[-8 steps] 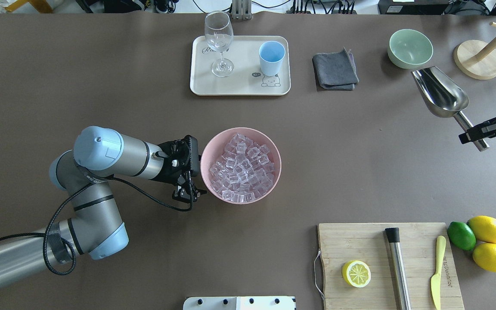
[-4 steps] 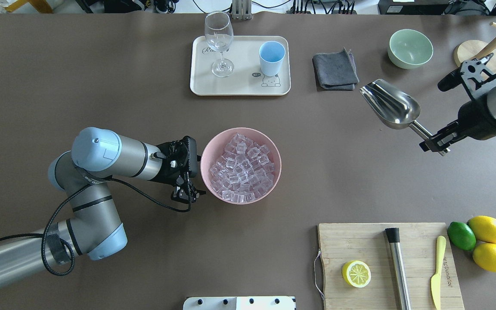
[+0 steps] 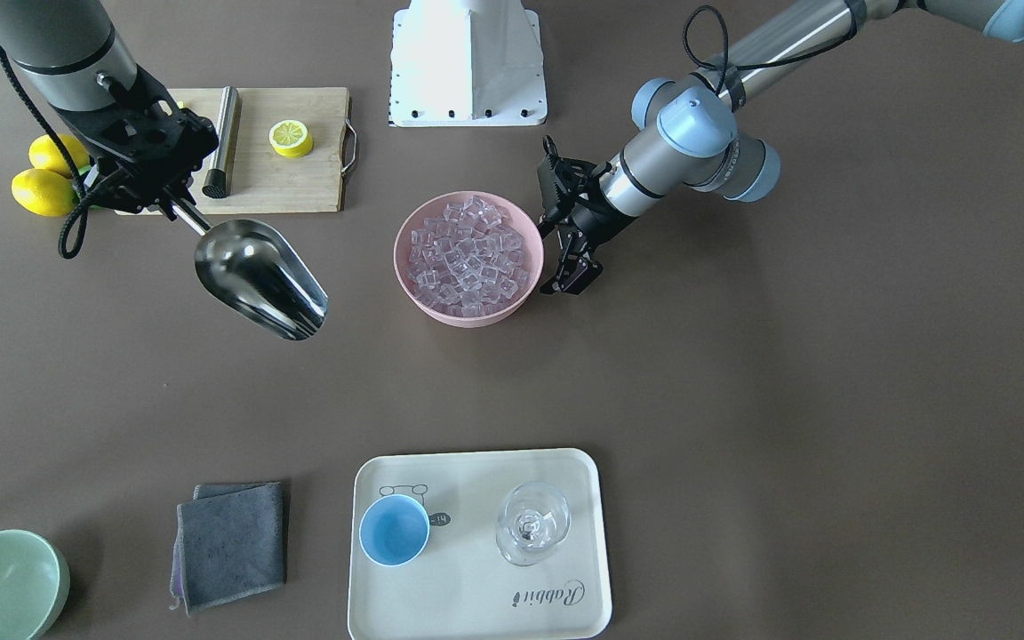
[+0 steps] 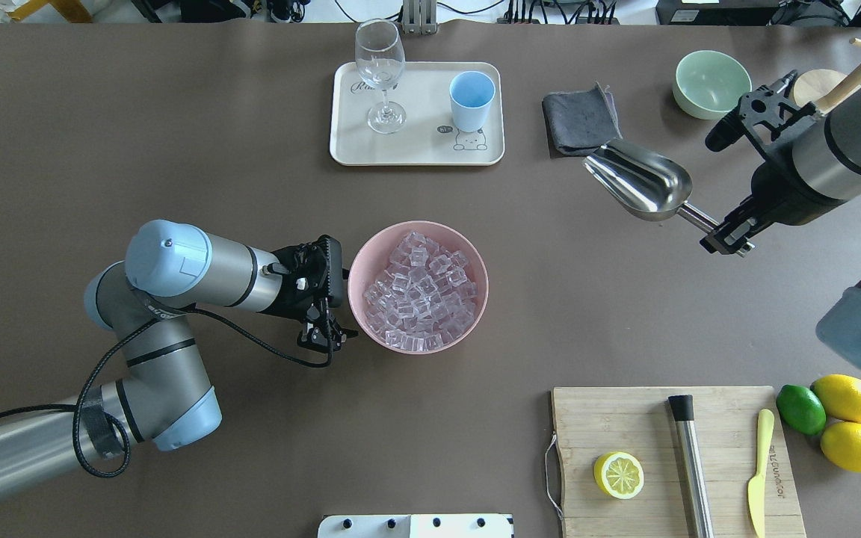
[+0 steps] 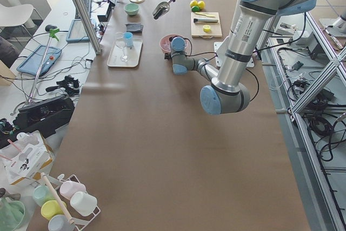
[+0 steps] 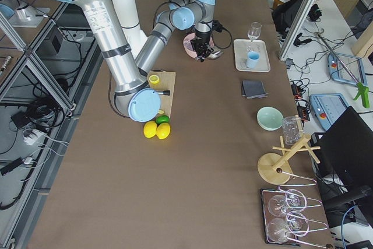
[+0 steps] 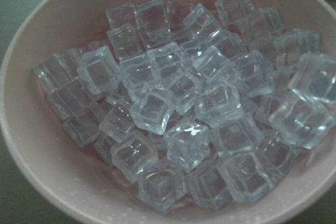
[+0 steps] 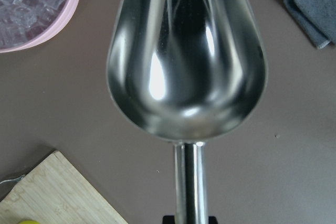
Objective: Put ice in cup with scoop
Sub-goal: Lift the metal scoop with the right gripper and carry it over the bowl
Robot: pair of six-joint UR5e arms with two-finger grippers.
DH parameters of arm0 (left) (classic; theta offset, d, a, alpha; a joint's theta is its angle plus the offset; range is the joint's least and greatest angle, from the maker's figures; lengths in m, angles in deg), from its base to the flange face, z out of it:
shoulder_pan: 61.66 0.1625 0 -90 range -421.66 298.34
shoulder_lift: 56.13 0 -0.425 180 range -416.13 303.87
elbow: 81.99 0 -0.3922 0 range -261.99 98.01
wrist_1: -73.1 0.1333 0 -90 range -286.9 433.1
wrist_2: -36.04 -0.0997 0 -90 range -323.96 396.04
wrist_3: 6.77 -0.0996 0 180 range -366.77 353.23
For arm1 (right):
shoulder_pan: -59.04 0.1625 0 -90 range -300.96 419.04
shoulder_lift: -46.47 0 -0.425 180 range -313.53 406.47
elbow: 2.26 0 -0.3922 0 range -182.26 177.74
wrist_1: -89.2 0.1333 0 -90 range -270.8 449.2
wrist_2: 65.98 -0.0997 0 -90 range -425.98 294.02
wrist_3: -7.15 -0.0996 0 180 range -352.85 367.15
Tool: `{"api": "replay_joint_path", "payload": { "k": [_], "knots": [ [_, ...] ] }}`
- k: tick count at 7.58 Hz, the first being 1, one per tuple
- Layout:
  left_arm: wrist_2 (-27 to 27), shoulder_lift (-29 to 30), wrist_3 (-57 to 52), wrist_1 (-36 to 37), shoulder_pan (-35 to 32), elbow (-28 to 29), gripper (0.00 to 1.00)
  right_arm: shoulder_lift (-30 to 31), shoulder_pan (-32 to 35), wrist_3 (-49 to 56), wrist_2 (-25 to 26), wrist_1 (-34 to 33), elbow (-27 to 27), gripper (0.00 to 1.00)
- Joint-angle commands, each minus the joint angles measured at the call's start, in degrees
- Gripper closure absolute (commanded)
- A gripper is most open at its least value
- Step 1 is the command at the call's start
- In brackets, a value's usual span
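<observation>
My right gripper (image 4: 726, 237) is shut on the short handle of the shiny metal scoop (image 4: 636, 183) and holds it above the table, right of the pink bowl (image 4: 356, 261). The scoop's trough (image 8: 186, 51) is empty; it also shows in the front view (image 3: 259, 277). The pink bowl is heaped with clear ice cubes (image 4: 419, 291), which fill the left wrist view (image 7: 178, 108). My left gripper (image 4: 321, 340) hangs just beside the bowl's left rim, jaws wide open, holding nothing. The light-blue cup (image 4: 471, 101) stands upright and empty on the cream tray (image 4: 415, 153) at the far side.
A wine glass (image 4: 380, 71) shares the tray. A grey cloth (image 4: 581, 119) and a green bowl (image 4: 711, 84) lie at the far right. A cutting board (image 4: 625, 418) with a half lemon, a steel cylinder and a yellow knife sits near right, with lemons and a lime (image 4: 841, 418) beside it.
My right arm has carried the scoop leftward from the table's right edge toward the middle. The left arm and the bowl have not moved.
</observation>
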Motion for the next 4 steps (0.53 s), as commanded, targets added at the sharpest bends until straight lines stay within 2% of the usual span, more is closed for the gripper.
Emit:
{"api": "replay_joint_path", "payload": {
  "k": [1,3,4],
  "knots": [
    [0.00,0.12,0.00,0.07,0.09,0.01,0.01,-5.01,-5.16,5.80,3.45,-6.99,0.53,1.00],
    [0.00,0.03,0.00,-0.02,0.00,0.01,0.02,-12.27,-7.79,10.29,7.73,-19.94,0.01,1.00],
    [0.00,-0.06,0.00,-0.02,0.00,0.01,0.02,-15.01,-9.73,11.52,9.59,-24.01,-0.95,1.00]
  ]
}}
